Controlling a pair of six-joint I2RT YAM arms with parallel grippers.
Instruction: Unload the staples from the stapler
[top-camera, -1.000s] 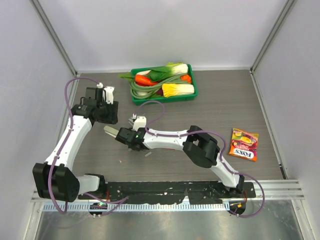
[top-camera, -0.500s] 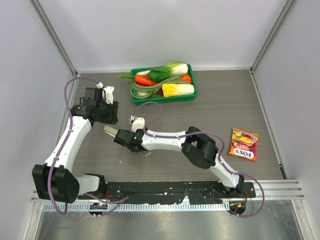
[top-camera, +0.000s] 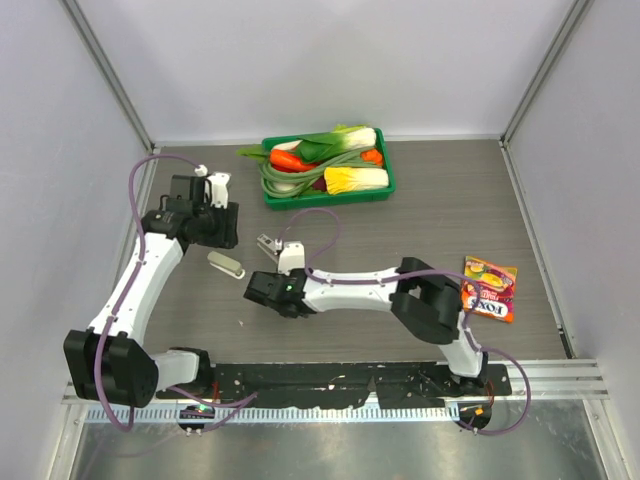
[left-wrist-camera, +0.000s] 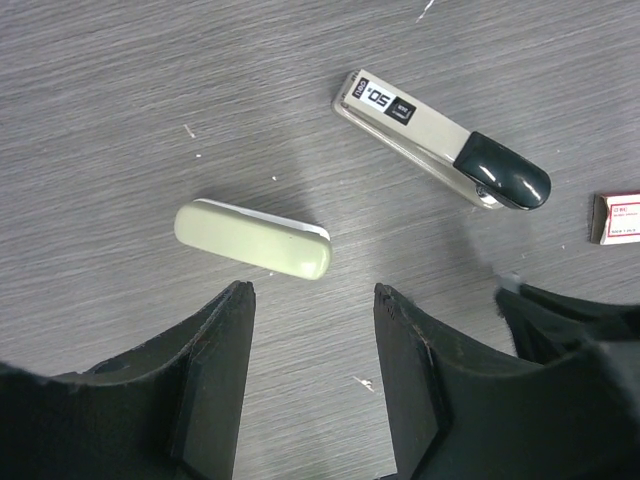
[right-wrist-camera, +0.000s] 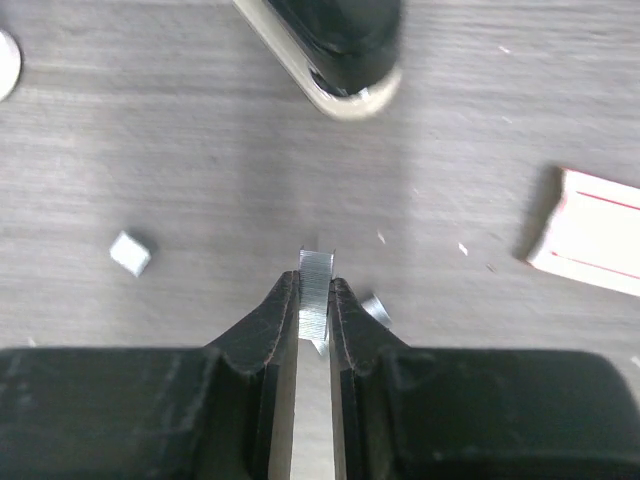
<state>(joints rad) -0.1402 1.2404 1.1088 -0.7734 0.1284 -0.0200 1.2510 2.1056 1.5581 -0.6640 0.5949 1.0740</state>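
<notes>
The stapler (left-wrist-camera: 440, 150), grey with a black end, lies on the table beside a separate pale green oblong piece (left-wrist-camera: 252, 238). My left gripper (left-wrist-camera: 312, 295) hangs open just near of that piece, with only bare table between its fingers. In the top view the stapler (top-camera: 268, 243) shows past the right wrist and the pale piece (top-camera: 226, 263) lies left of it. My right gripper (right-wrist-camera: 314, 285) is shut on a short strip of staples (right-wrist-camera: 317, 268), a little back from the stapler's black end (right-wrist-camera: 340, 45). Two loose staple bits (right-wrist-camera: 131, 252) lie on the table nearby.
A flat red-and-white box (right-wrist-camera: 595, 245) lies right of the right gripper. A green tray (top-camera: 385, 175) of vegetables stands at the back. A candy packet (top-camera: 488, 288) lies at the right, close to the right arm's elbow. Side walls close in the table.
The right gripper has closed on the strip of staples and pulled back toward the near edge, away from the stapler. The left arm has stayed put.
</notes>
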